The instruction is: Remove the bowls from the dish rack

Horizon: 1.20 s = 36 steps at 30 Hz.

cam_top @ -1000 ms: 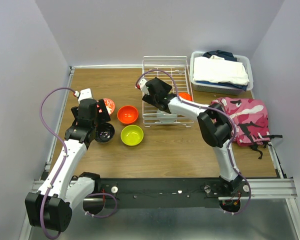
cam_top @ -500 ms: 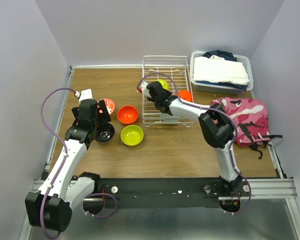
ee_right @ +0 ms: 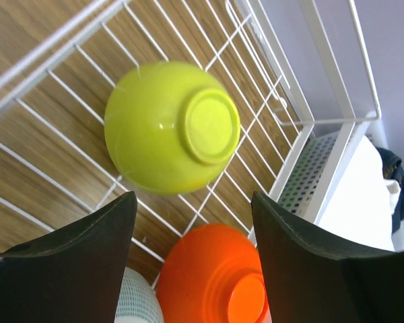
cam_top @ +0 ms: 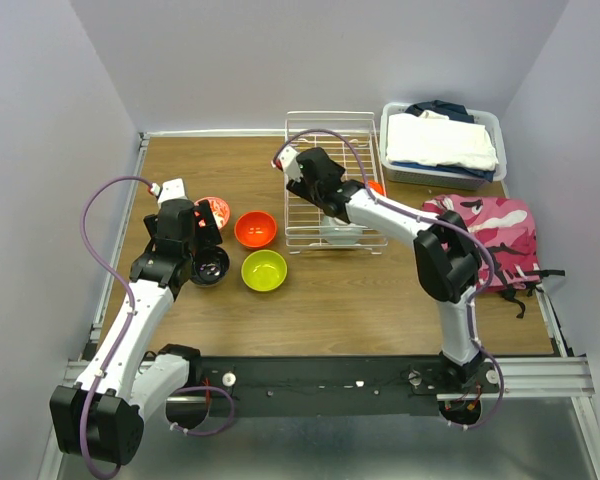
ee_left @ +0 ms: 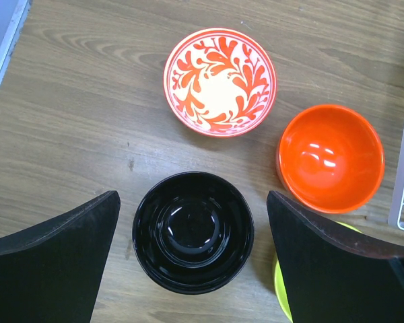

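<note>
The white wire dish rack (cam_top: 330,140) stands at the back middle. My right gripper (cam_top: 318,180) hangs open and empty inside it. In the right wrist view an upturned lime-green bowl (ee_right: 172,128), an upturned orange bowl (ee_right: 215,276) and a pale blue bowl (ee_right: 138,299) lie on the rack (ee_right: 303,114), with the gripper (ee_right: 193,198) above them. My left gripper (cam_top: 205,255) is open high above the black bowl, not touching it. The white-and-red patterned bowl (ee_left: 219,81), an orange bowl (ee_left: 330,157) and a lime-green bowl (cam_top: 264,270) sit on the table.
A grey bin of folded clothes (cam_top: 440,145) stands right of the rack. A pink camouflage bag (cam_top: 485,240) lies at the right. The table's raised edge (cam_top: 140,170) runs along the left side, close to the patterned bowl (cam_top: 216,210).
My right gripper has risen a little over the rack, and now covers the lime-green bowl in the top view. The left arm has not moved.
</note>
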Each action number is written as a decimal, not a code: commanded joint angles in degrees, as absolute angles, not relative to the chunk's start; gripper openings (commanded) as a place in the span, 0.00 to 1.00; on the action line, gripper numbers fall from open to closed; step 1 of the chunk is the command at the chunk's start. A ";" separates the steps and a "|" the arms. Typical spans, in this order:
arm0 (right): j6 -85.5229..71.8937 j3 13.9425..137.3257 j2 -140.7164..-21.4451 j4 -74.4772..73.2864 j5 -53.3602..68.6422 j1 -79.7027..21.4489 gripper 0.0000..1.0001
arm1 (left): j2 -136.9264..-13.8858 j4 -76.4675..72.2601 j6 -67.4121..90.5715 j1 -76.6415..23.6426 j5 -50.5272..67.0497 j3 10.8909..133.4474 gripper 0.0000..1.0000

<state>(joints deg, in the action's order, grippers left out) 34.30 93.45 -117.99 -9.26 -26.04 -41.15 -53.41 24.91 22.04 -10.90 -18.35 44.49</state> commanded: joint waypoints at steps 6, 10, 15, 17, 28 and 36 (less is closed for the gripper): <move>32.96 101.95 -124.70 -9.49 -20.39 -41.05 0.79 | -52.12 23.73 21.27 -11.07 -17.58 43.77 0.99; 33.05 103.62 -127.44 -9.49 -20.39 -40.96 0.82 | -52.21 23.73 21.27 -11.07 -17.58 43.77 0.99; 33.83 103.62 -129.81 -8.62 -21.71 -40.78 0.84 | -52.29 23.73 21.27 -11.07 -17.32 43.68 0.99; 34.36 102.57 -130.60 -7.39 -23.02 -40.87 0.84 | -52.29 23.73 21.27 -11.07 -17.32 43.68 0.99; 36.21 98.27 -132.19 -4.57 -27.07 -40.87 0.85 | -52.73 23.56 21.36 -11.07 -17.14 43.68 0.99; 38.58 94.40 -132.89 -2.29 -30.32 -41.13 0.88 | -52.91 23.64 21.36 -11.07 -17.14 43.68 0.99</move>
<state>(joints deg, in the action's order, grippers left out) 36.12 98.06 -129.58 0.58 -28.38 -40.34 -53.25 24.84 22.00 -10.90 -17.69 44.23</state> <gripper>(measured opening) 0.868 0.988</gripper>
